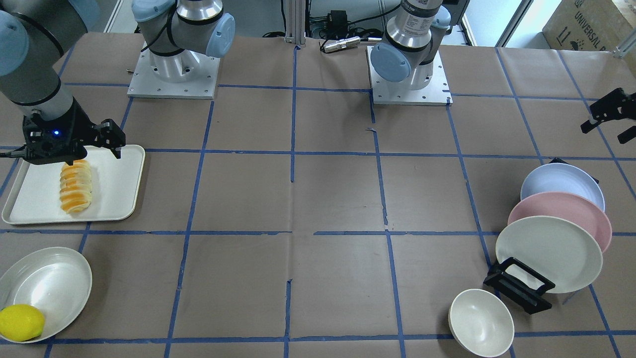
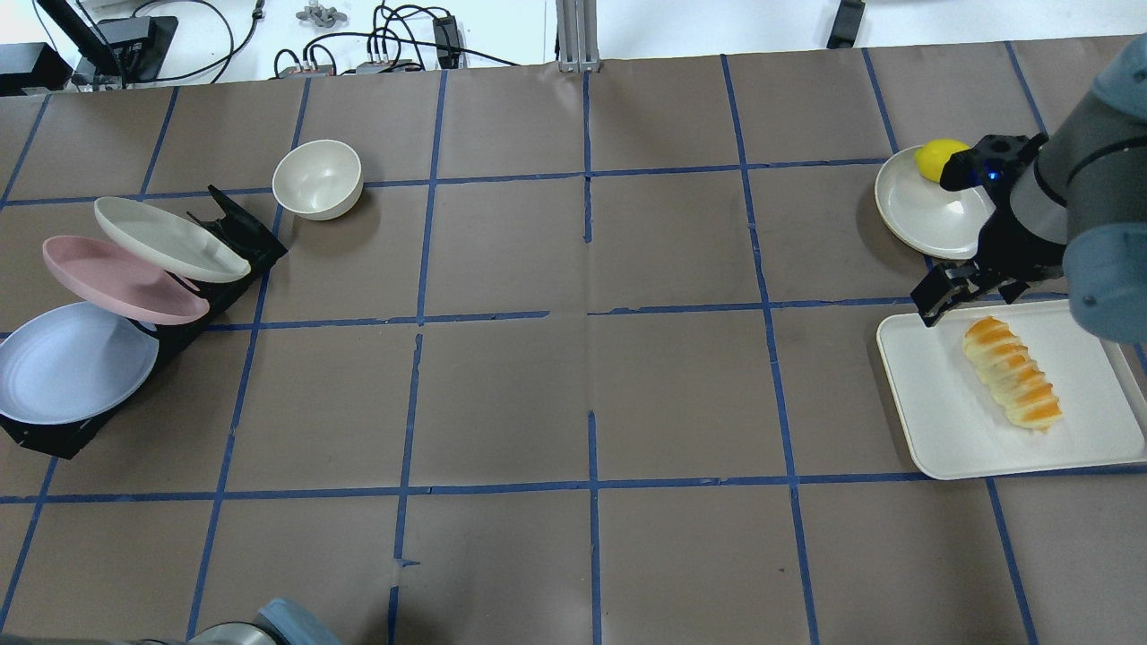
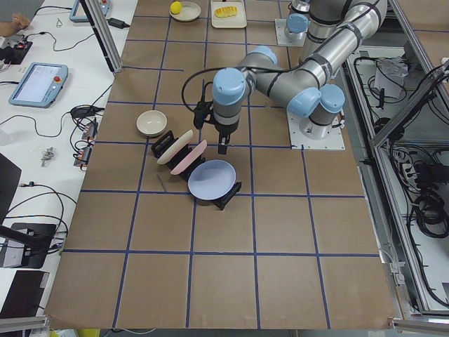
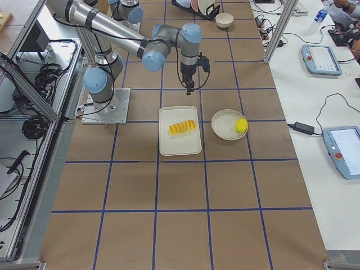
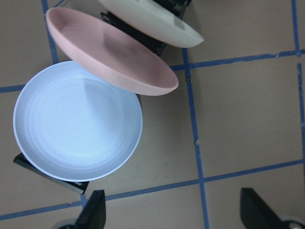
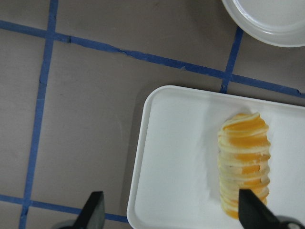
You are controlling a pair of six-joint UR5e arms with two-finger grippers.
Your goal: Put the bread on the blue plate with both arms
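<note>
1. Brown paper with blue tape lines is covering the table.
2. The bread is lying flat on a white tray at the robot's right side, and nothing is touching it.
3. The right gripper is hanging above the tray's edge, near one end of the bread; its jaws are standing wide apart and holding nothing.
4. The blue plate is leaning in a black rack at the robot's left side, in one row with a pink plate and a cream plate.
5. The left gripper is hovering above the table near this rack, with its jaws wide and empty.
6. A lemon is sitting on a white plate near the tray, and a cream bowl is standing beside the rack.
</note>
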